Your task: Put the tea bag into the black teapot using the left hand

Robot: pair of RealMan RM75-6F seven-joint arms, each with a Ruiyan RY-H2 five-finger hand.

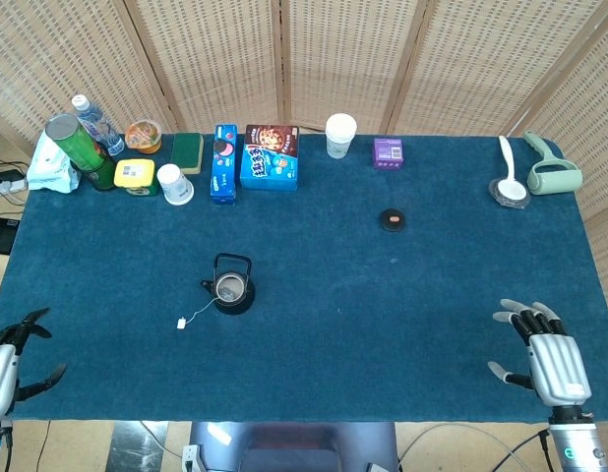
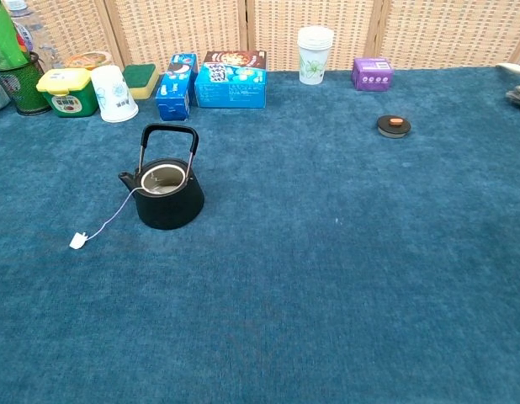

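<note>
Black teapot (image 2: 167, 192): we see it upright on the blue table cloth (image 2: 344, 278), left of centre, lid off, handle raised, spout towards the left in the chest view.
Tea bag: we cannot see the bag itself; its string (image 2: 113, 215) runs out over the teapot's rim and down to the cloth, so we take the bag to be inside the pot.
Tag (image 2: 76, 241): we see the small white paper tag at the string's end, lying flat on the cloth to the near left of the teapot, apart from it.
Left hand (image 1: 3, 366): we find it only in the head view, at the near left corner of the table, well apart from the teapot; its fingers are spread and it holds nothing.
Right hand (image 1: 547, 354): we find it at the near right edge, palm down, fingers fanned apart, nothing in its grasp.
Teapot lid (image 2: 394, 125): we see a small black disc with an orange knob on the cloth, well to the right of the pot.
Back row: we note a green bottle (image 1: 73, 146), a yellow tub (image 1: 134, 175), a white cup (image 2: 114, 93), a green sponge (image 2: 141, 78), two blue boxes (image 2: 230, 78), a paper cup (image 2: 315, 43) and a purple box (image 2: 372, 73).
Far right: we see a white brush (image 1: 510, 174) and a pale green roller (image 1: 552, 167).
</note>
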